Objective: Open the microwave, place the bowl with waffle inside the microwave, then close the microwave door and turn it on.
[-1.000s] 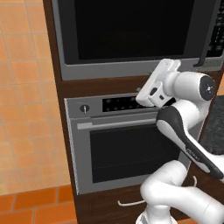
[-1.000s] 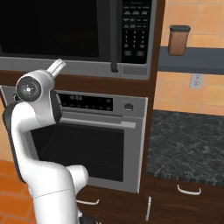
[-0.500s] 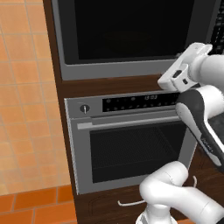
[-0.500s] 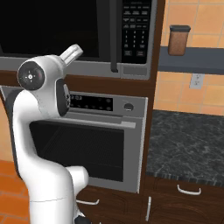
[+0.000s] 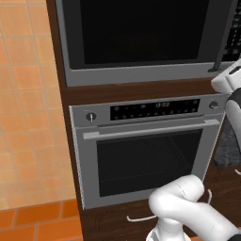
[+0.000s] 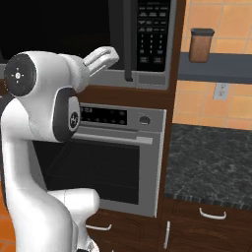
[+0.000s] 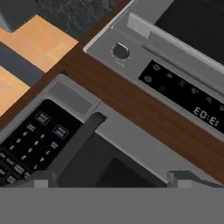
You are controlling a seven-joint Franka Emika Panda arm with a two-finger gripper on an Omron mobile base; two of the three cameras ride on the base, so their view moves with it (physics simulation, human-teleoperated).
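1. While spread wide and holding nothing, the pincer (image 7: 112,177) hangs well back from the microwave door (image 7: 109,168) handle (image 7: 76,146), low in the hand view.
2. The right base view adds a brown canister (image 6: 201,45) at upper right.

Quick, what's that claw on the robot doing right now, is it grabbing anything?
Gripper: open, holding nothing, well short of the microwave door's handle.
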